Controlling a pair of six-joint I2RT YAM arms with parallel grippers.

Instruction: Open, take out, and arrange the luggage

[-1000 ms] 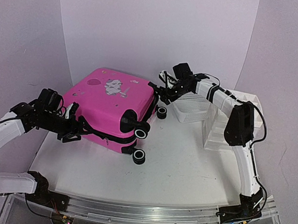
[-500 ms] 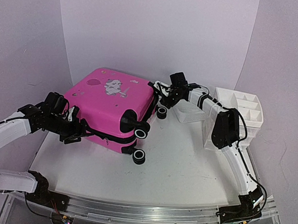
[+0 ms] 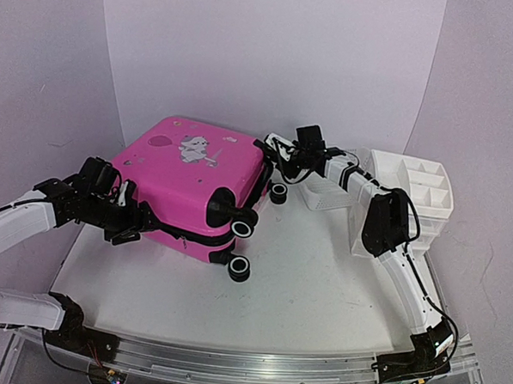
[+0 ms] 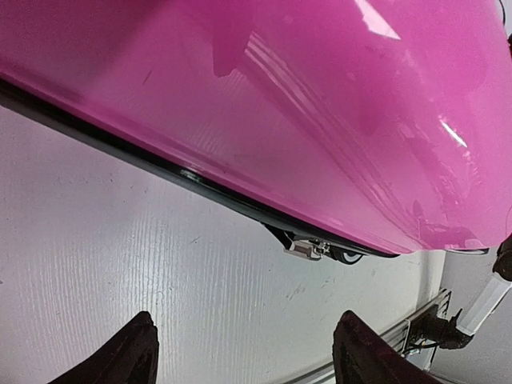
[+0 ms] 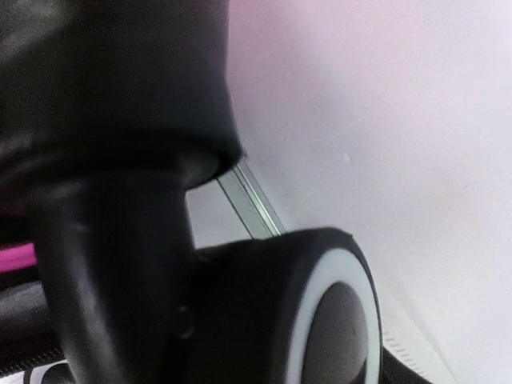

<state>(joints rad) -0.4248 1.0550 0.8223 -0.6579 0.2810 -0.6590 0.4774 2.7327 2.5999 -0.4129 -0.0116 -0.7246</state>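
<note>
Luggage (image 3: 193,176): pink, white cartoon animal print, lying flat on table (image 3: 320,290), closed; stickers (image 3: 160,140) too small to read.
Left gripper (image 4: 248,358): fingers spread, empty, at zipper seam (image 4: 240,204).
Right gripper (image 3: 274,152): by rear wheel (image 5: 328,320); grip unclear.

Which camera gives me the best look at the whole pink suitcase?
The top view: the suitcase shows whole, lying flat and closed, wheels included. The left wrist view shows only a glossy pink side and the black zipper seam; the right wrist view, one wheel close up.
</note>
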